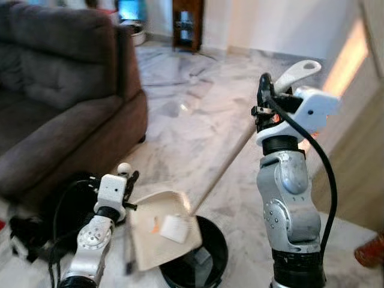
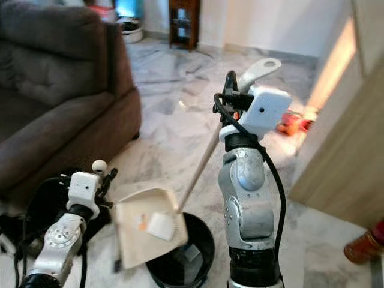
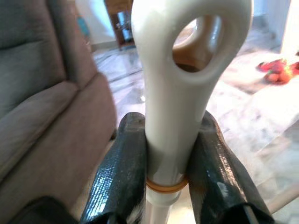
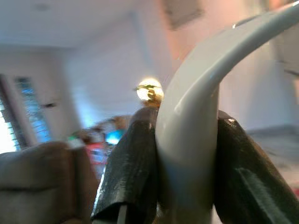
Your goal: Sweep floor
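Emptying stage, by the look of it: left hand [image 1: 127, 180] pinches the broom handle [image 3: 180, 93], fingers [image 3: 122, 172] pressed on both sides of it. Dustpan [image 1: 161, 228] is tilted over the black bin [image 1: 207, 255], with a white scrap and an orange bit on its face. Right hand [image 1: 262, 99] is clamped on the curved top of the dustpan handle, stick slanting down to the pan.

Risks:
- pan lip sits partly off the bin rim, so debris could slide onto the marble floor [image 1: 204, 114]
- broom head near the pan is blurred, probably touching it; a push could twist the pan in the grip

Room: sofa [image 1: 60, 102] close on the left, cables [image 1: 36, 228] by the left arm, wooden panel [image 2: 348, 150] on the right. Open floor ahead.
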Available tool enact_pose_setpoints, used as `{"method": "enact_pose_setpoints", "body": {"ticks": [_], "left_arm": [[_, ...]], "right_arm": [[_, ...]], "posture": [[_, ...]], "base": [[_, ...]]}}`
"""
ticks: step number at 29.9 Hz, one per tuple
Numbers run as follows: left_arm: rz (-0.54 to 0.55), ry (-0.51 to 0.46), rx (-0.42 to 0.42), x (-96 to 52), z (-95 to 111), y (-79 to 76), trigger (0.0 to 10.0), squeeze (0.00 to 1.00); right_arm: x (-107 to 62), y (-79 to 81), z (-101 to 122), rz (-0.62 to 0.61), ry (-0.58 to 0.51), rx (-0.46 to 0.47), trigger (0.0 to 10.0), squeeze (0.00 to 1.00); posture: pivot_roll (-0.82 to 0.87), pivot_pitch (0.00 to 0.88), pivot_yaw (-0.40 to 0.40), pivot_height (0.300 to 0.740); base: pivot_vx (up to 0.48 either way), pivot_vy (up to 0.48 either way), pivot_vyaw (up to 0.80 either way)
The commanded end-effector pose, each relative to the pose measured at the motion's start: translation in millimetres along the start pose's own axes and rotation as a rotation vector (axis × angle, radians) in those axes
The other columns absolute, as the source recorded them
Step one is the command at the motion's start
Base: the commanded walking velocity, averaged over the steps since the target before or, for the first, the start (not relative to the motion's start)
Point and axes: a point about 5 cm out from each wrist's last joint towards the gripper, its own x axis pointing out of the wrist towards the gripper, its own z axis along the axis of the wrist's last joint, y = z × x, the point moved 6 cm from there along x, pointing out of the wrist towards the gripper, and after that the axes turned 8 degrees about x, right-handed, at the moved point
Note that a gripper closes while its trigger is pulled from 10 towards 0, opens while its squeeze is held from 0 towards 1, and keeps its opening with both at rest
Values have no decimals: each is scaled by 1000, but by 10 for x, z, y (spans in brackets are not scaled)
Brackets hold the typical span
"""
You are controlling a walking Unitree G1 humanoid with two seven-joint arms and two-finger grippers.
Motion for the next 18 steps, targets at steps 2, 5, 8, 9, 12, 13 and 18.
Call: {"method": "enact_pose_setpoints", "body": {"ticks": [2,5,8,9,12,13,18], "left_arm": [[8,-48,7,3,96,49,10000,0],[7,-49,7,-1,97,50,10000,0],[7,-48,9,-1,96,49,10000,0],[6,-48,8,-1,97,46,10000,0],[4,-49,6,-2,99,40,10000,0],[3,-50,5,-2,100,37,10000,0],[-2,-51,3,-5,103,24,10000,0]], "right_arm": [[14,178,149,50,-64,30,10000,0],[10,228,207,75,-98,-6,10000,0],[6,280,238,100,-115,-22,10000,0],[-1,314,249,117,-123,-30,10000,0],[-18,381,279,149,-146,-58,10000,0],[-24,403,289,159,-154,-67,10000,0],[-77,546,367,220,-213,-116,10000,0]], "posture": [[46,27,38,740],[46,28,40,740],[46,28,40,740],[46,31,40,740],[46,32,41,740],[46,32,41,740],[45,35,42,740]], "base": [[0,0,0],[0,0,0],[0,0,0],[0,0,0],[0,0,0],[0,0,0],[0,0,0]]}}
